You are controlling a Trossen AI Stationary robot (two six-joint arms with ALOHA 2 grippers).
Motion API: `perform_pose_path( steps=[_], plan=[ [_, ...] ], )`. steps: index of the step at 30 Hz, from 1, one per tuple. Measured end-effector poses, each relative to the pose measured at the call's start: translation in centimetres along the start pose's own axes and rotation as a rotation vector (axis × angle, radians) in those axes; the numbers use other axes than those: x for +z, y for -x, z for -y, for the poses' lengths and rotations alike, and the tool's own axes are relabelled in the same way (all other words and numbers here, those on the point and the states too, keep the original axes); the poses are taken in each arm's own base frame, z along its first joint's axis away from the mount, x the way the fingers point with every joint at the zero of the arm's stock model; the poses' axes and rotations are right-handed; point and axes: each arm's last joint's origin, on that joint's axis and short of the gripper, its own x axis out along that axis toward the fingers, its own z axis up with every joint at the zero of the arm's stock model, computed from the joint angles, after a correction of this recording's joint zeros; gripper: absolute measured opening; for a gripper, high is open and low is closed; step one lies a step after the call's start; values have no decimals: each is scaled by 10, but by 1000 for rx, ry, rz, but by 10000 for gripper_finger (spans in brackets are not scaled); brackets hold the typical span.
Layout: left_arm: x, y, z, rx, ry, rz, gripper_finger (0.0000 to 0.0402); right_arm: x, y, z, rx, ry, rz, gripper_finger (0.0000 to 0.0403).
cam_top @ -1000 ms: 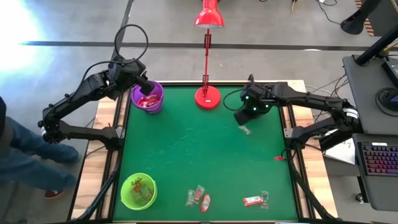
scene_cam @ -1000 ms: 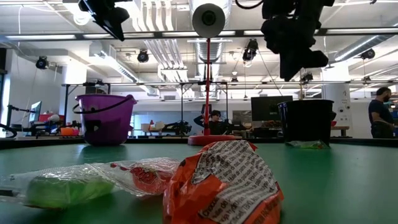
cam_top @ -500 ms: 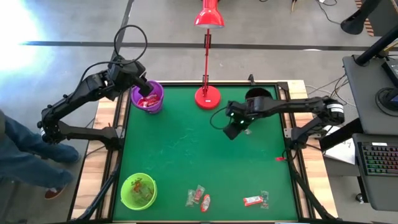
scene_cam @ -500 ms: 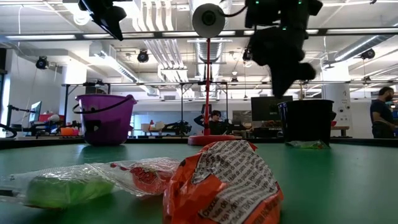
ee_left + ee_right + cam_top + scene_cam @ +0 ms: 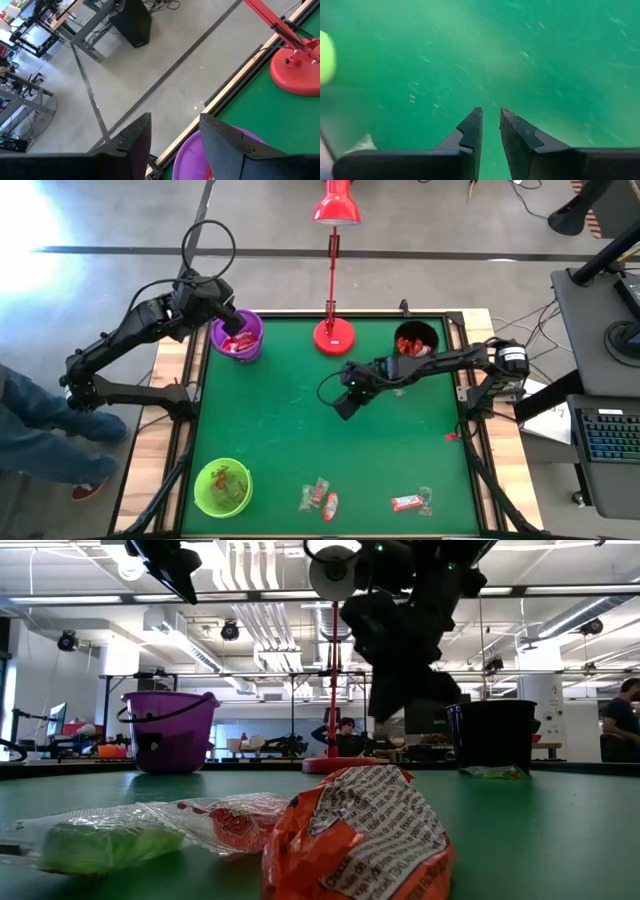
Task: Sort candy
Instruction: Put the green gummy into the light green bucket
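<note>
Three containers on the green felt desk. The left tool hangs right over the small purple plastic bucket, fingers apart with nothing between them; that bucket has red-wrapped candy in it. Well in front of that tool sits the lime-green plastic bucket, holding a few greenish and orange pieces. The right tool is out over bare felt mid-desk, fingers nearly together with a thin gap, nothing in them. Behind it and to its right is the black cup with orange-red sweets inside. Loose wrapped sweets lie along the front edge, well ahead of the right tool: about five, in two clusters. One red desk lamp at the back.
</note>
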Motion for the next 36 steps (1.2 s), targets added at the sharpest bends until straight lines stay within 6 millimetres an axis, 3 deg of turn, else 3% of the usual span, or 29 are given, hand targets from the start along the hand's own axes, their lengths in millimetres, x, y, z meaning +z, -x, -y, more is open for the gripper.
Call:
perform_pose_path(
  steps=[10,18,22,36],
  plan=[
    [0,0,0,0,0,-2,150,4,0,-1,19,37,24,59],
    [0,-1,1,-2,10,-3,150,13,1,28,-19,-7,-69,59],
    [0,-1,1,-20,20,1,150,20,4,36,69,-44,-131,59],
    [1,0,1,-20,25,7,150,25,2,41,105,-35,-86,59]
  ],
)
